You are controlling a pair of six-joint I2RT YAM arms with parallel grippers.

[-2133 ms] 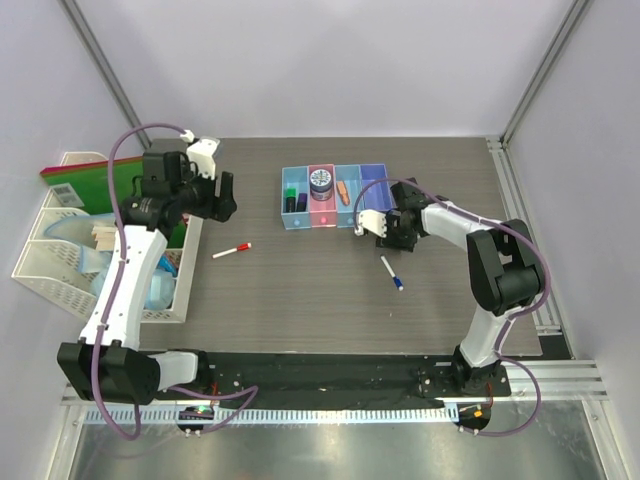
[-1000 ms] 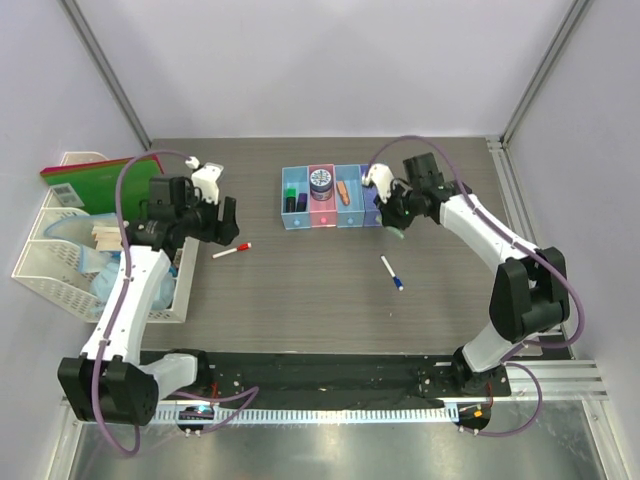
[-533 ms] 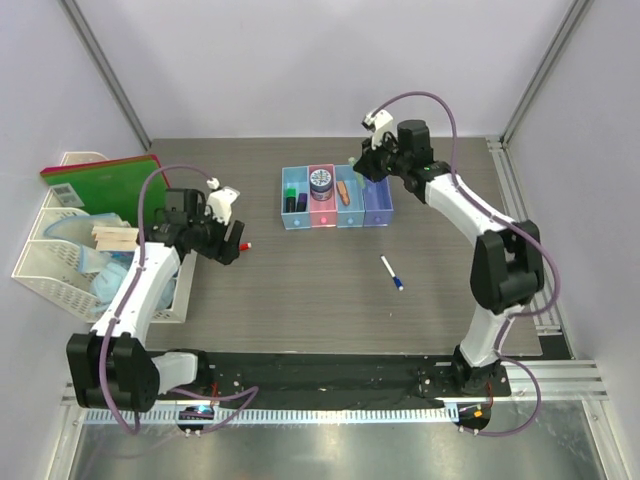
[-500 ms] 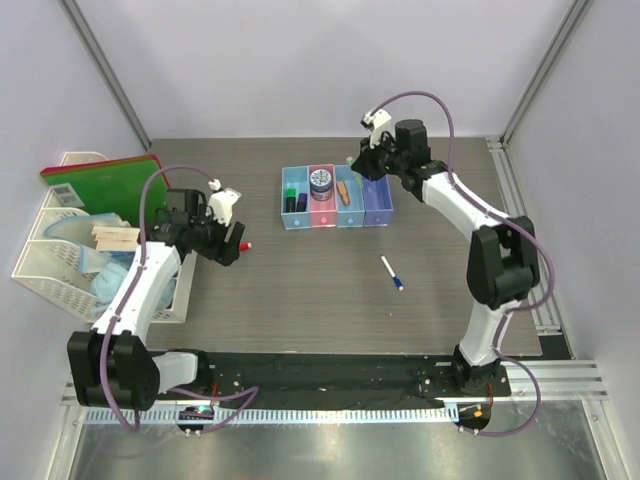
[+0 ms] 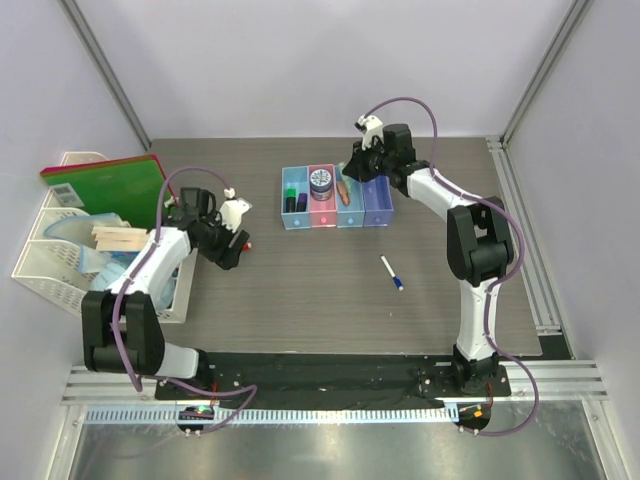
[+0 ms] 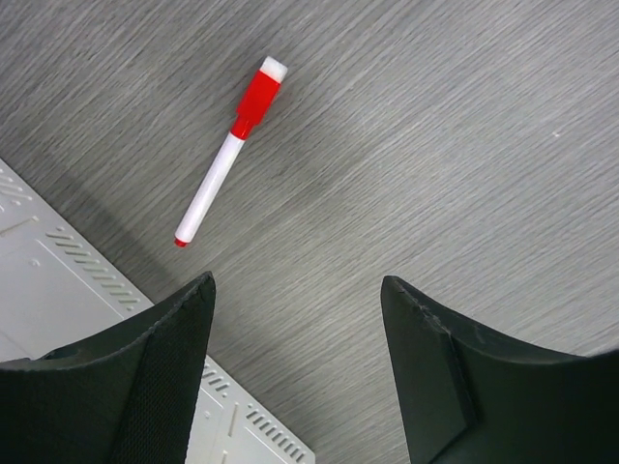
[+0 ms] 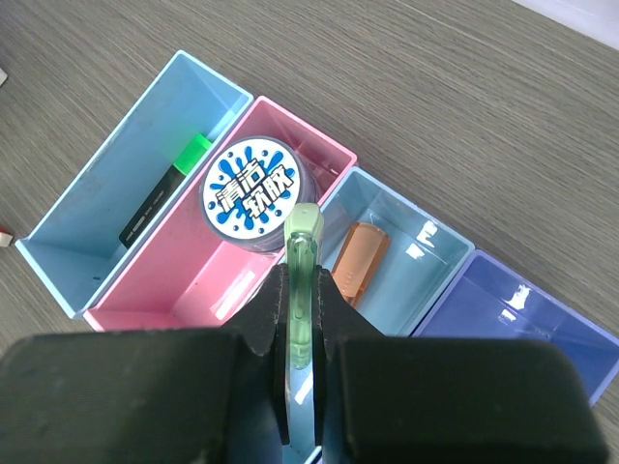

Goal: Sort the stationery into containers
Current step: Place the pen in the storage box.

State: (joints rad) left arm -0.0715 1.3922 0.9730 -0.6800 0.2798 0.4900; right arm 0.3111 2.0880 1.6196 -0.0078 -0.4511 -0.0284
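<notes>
Since two seconds ago the right gripper (image 7: 302,290) has swung from the middle of the table up to the row of bins, and the left gripper (image 6: 295,290) has come down near the red-capped marker (image 6: 230,164). The right gripper's black jaws are closed on a small green utility knife, slim and pale, with a rounded top, and hold it upright over the wall between the pink bin (image 7: 179,285) and the third bin (image 7: 411,256), which is light blue. The bins are four small joined boxes of smooth, shiny plastic. The first blue bin (image 7: 102,227) holds a black highlighter (image 7: 166,193) with a green cap. In the pink bin lies a round jar (image 7: 250,191) with a blue and white printed lid. An orange piece (image 7: 358,263) rests in the third bin. The purple bin (image 7: 503,314) is last in the row. The left gripper's jaws are open, and the red-capped marker lies flat on the table (image 5: 300,300) a little beyond the tips, not touched. Its body is white and thin. Beside it is the perforated edge of the white organiser (image 6: 39,261). A blue-capped marker (image 5: 391,272) lies apart on the grey wood-grain surface, nearer the right arm. A green notebook (image 5: 105,185) and wooden sticks (image 5: 113,236) stand in the organiser.
</notes>
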